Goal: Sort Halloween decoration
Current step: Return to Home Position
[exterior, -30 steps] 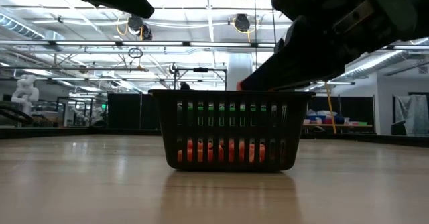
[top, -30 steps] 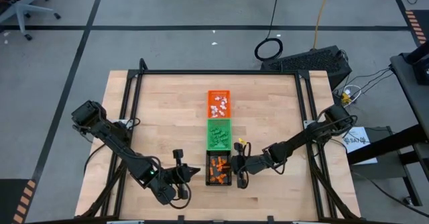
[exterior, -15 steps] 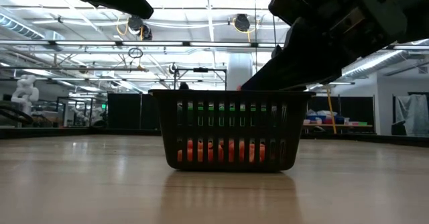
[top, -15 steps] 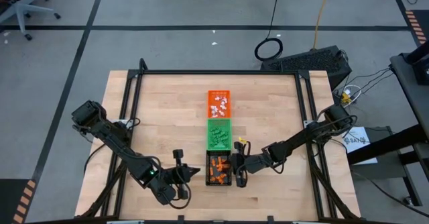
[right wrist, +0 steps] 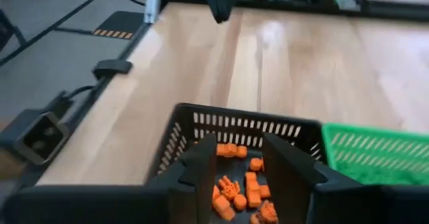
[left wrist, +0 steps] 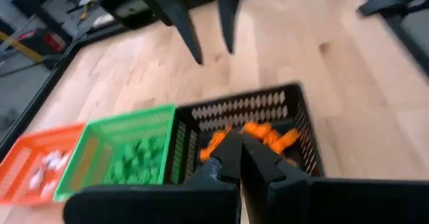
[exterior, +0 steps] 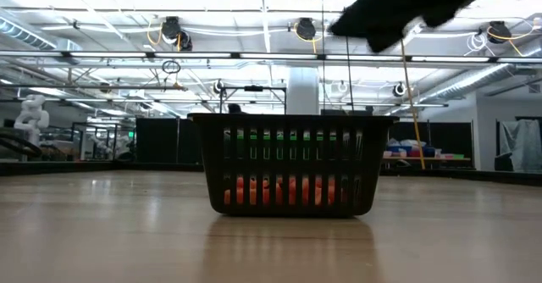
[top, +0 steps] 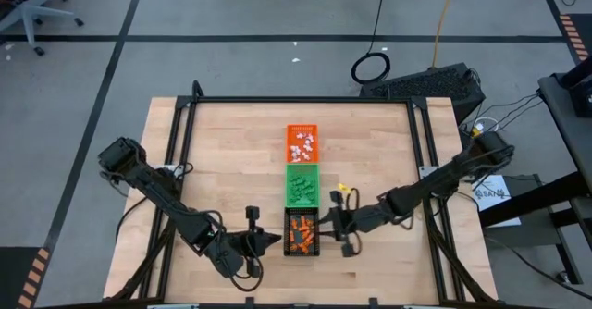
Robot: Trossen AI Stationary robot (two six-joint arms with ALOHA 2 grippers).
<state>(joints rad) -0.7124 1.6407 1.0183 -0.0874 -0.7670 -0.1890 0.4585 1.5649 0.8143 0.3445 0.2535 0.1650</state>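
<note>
Trays [top: 302, 166] three, orange, green, black; left fingers [left wrist: 228, 158] together, right fingers [right wrist: 205, 168] apart, both empty.

no text, label, brand or number can be read in any view. a white sheet [top: 491, 192] lying just off the right edge of the tabletop [top: 231, 161] bears dark printed marks, but they are too small to make out.
</note>
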